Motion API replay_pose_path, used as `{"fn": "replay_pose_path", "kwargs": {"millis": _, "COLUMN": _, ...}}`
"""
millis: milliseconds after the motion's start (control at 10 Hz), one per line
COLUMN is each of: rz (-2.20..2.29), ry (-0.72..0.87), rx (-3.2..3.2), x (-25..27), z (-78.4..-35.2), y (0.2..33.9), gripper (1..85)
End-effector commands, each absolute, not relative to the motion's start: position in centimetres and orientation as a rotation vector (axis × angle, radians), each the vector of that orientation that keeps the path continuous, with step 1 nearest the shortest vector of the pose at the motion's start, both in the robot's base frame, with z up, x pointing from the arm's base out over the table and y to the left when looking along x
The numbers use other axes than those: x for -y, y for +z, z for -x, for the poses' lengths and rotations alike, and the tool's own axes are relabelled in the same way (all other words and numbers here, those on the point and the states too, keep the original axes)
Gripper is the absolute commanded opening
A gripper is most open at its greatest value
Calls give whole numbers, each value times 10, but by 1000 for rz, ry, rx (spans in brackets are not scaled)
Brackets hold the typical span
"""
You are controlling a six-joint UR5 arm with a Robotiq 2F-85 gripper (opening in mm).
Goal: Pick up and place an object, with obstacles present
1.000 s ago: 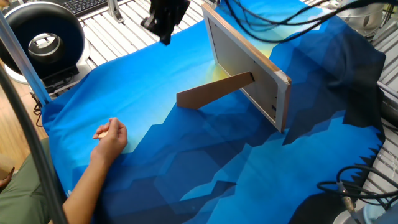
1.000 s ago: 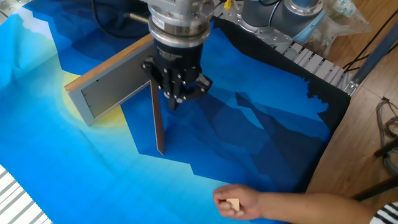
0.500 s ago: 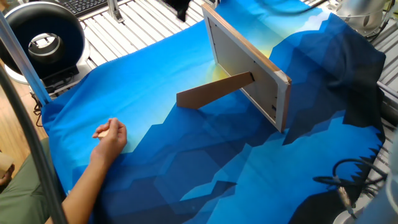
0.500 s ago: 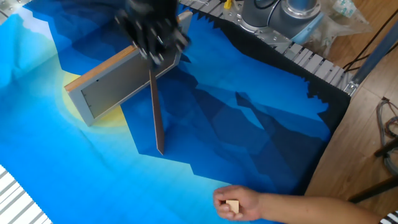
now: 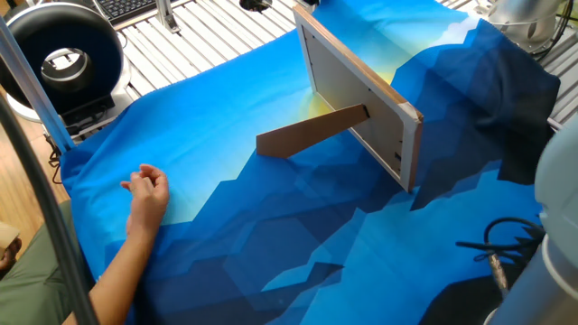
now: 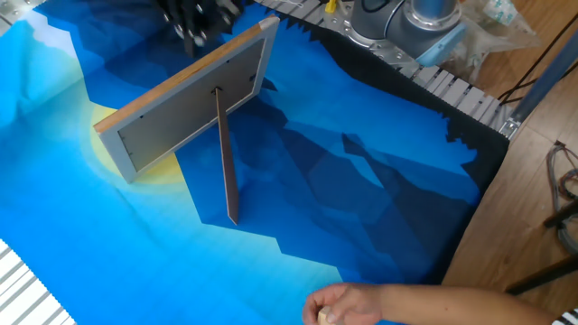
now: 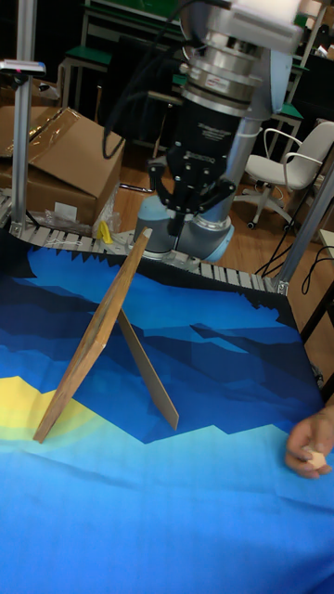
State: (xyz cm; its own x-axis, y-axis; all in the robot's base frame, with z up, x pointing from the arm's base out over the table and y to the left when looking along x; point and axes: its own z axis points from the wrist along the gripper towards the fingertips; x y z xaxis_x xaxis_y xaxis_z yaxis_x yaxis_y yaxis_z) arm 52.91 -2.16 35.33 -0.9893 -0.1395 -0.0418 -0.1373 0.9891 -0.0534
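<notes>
A person's hand (image 7: pixel 311 438) holds the object, a tiny pale tan cube (image 7: pixel 316 458), on the blue cloth at the near right edge. The other fixed view shows only a sliver of the cube (image 6: pixel 322 316) under the hand (image 6: pixel 352 302). In one fixed view the hand (image 5: pixel 146 191) hides it. The obstacle is a large board (image 7: pixel 93 343) leaning on its brown prop strip (image 7: pixel 148 371) mid-table; both fixed views also show the board (image 6: pixel 190 108) (image 5: pixel 352 86). My gripper (image 7: pixel 186 223) hangs above the board's far top corner, fingertips together, holding nothing. It is blurred (image 6: pixel 192 18) and nearly out of frame (image 5: pixel 256 4).
My arm's base (image 6: pixel 415 18) stands behind the table's far edge. A black round device (image 5: pixel 61 50) and a keyboard (image 5: pixel 126 7) sit beyond one end of the cloth. Cables (image 5: pixel 506 257) lie at the opposite end. A cardboard box (image 7: pixel 60 153) and chair (image 7: pixel 288 153) stand behind the table.
My gripper has risen and swung back from in front of the board to above its far top corner. The hand with the cube has shifted slightly toward the cloth's edge.
</notes>
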Motion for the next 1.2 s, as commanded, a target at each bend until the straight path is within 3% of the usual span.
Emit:
{"fn": "replay_pose_path", "kwargs": {"millis": 0, "rz": 167, "ry": -44, "rx": -3106, "x": 40, "z": -514, "y": 345, "gripper": 20}}
{"fn": "replay_pose_path", "kwargs": {"millis": 1100, "rz": 235, "ry": -60, "rx": -3071, "x": 44, "z": -521, "y": 335, "gripper": 57}}
